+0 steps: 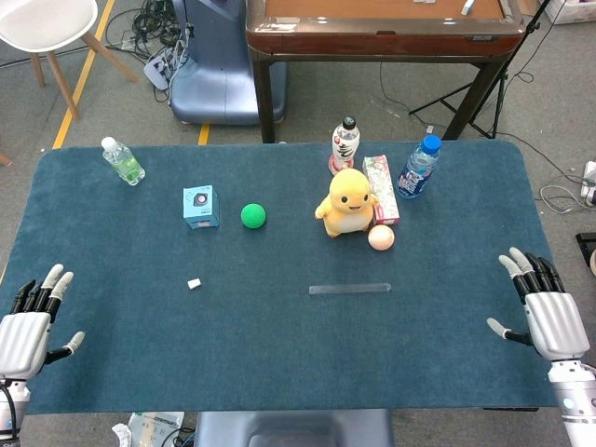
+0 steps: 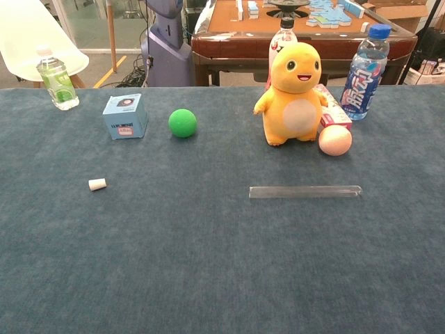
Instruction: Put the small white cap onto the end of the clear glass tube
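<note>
Since both the left hand and right hand sit open and empty, nothing's started; left needs to grab the small white cap ahead of it, with the clear glass tube lying further toward the right hand.

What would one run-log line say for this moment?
phase: not started | left hand: open, idle | right hand: open, idle | white cap: on table | glass tube: lying flat, uncapped

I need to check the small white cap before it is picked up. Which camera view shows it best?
The chest view shows the small white cap best: it is larger there, and its short cylinder shape, lying on its side, can be seen. In the head view the cap is only a tiny white speck on the table, its shape unclear.
</note>
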Tool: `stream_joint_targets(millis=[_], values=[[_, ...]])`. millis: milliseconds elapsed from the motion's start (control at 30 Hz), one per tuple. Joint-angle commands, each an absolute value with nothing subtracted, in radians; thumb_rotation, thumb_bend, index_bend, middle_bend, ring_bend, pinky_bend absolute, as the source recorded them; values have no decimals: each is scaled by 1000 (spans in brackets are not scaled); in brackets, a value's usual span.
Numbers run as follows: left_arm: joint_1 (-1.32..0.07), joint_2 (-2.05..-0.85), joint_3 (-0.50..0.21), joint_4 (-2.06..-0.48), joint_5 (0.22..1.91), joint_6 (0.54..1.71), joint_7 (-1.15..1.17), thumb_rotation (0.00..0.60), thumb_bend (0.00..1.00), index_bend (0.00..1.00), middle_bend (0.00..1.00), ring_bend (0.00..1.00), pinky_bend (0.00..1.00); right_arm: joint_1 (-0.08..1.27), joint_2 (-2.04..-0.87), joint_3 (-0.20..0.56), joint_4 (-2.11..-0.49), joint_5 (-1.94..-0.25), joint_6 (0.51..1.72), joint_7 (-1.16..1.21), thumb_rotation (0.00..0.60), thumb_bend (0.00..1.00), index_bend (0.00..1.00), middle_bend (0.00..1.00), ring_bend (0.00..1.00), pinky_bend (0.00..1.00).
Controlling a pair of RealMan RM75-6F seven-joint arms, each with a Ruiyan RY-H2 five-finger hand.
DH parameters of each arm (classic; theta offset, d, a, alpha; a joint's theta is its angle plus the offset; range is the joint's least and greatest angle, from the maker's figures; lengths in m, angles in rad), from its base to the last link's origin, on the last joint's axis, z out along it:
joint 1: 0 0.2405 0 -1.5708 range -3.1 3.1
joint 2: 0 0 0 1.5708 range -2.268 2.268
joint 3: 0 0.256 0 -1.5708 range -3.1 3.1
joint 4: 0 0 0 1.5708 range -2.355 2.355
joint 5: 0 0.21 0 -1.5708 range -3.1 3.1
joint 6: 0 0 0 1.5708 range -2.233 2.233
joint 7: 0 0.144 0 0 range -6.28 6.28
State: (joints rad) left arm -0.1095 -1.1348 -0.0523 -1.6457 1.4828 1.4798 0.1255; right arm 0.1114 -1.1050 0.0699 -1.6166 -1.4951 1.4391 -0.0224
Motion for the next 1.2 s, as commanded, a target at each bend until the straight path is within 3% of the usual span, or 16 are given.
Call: stream_joint_targets(millis=[33, 400, 700, 800, 967, 1067, 1133, 1200], values=[[-110, -1134, -52, -1645, 1484, 1479, 125, 600, 211, 29, 0, 101, 34, 111, -1107, 70, -1614, -1498, 1443, -20, 600, 0, 0, 73, 0, 0], [-117, -1129, -54, -1635, 1505, 1483, 93, 600, 211, 30, 0, 108, 49, 110, -1105, 72, -1616, -1505, 1453, -21, 600, 0, 0, 75, 0, 0], [-156, -1127, -72, -1619, 1510, 1449, 79, 600, 211, 64, 69, 195, 124, 102, -1105, 72, -1625, -1496, 1464, -32, 600, 0, 0, 75, 0, 0], [-179, -1122, -77, -1616, 1511, 1418, 68, 600, 211, 121, 140, 274, 218, 101, -1109, 74, -1625, -1492, 1466, -32, 600, 0, 0, 75, 0, 0], [-240, -1111, -87, -1587, 1514, 1334, 41, 600, 211, 130, 249, 385, 373, 105, -1114, 79, -1633, -1490, 1464, -47, 600, 0, 0, 76, 0, 0], [-286, -1100, -88, -1572, 1512, 1259, 15, 600, 211, 155, 475, 558, 595, 111, -1114, 88, -1648, -1481, 1461, -62, 600, 0, 0, 76, 0, 0], [-318, -1086, -84, -1573, 1507, 1196, -7, 600, 219, 180, 653, 694, 683, 115, -1113, 96, -1660, -1474, 1463, -73, 600, 0, 0, 76, 0, 0], [-359, -1063, -78, -1583, 1496, 1111, -19, 600, 283, 209, 768, 783, 758, 121, -1112, 110, -1673, -1466, 1465, -89, 600, 0, 0, 83, 0, 0]])
